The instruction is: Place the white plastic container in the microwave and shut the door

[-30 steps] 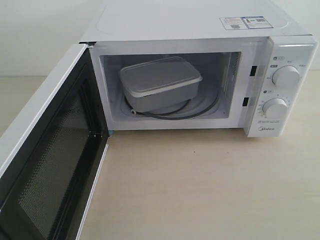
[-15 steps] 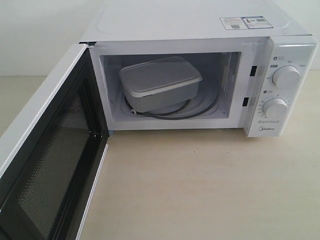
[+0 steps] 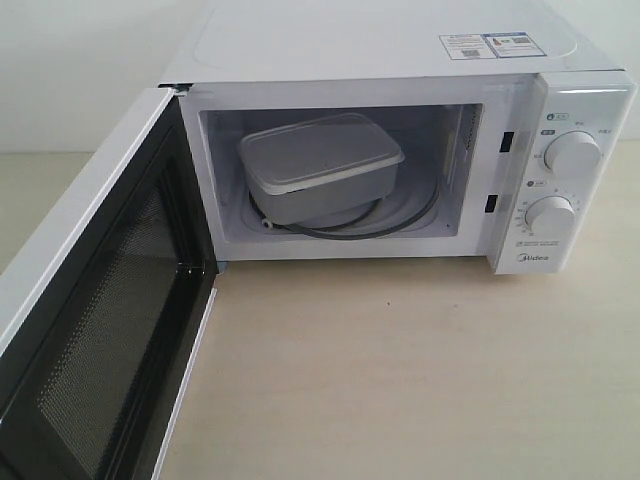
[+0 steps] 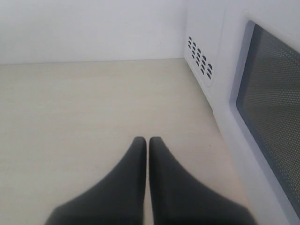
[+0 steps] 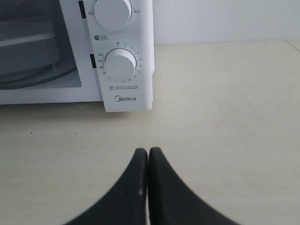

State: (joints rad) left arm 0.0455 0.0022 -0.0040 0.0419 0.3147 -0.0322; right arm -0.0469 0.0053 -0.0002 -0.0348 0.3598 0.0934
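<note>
A pale bench (image 3: 400,380) carries a white countertop microwave (image 3: 350,45); its white door with dark mesh window (image 3: 100,320) stands wide open. The translucent-white rectangular plastic container (image 3: 320,160) sits inside on the turntable (image 3: 405,205). Left fingers (image 4: 131,183) and right fingers (image 5: 133,183) are pressed together, empty. It seems best to push the door's outer face near its free edge, steadily until latched.

Midea logo (image 5: 125,99) in grey on the microwave (image 3: 380,40) panel (image 3: 605,200), below the lower dial (image 5: 120,64). Numerals ring that dial; 35 and 25 legible, the rest small. Sticker (image 3: 485,45) on top: print unreadable.
</note>
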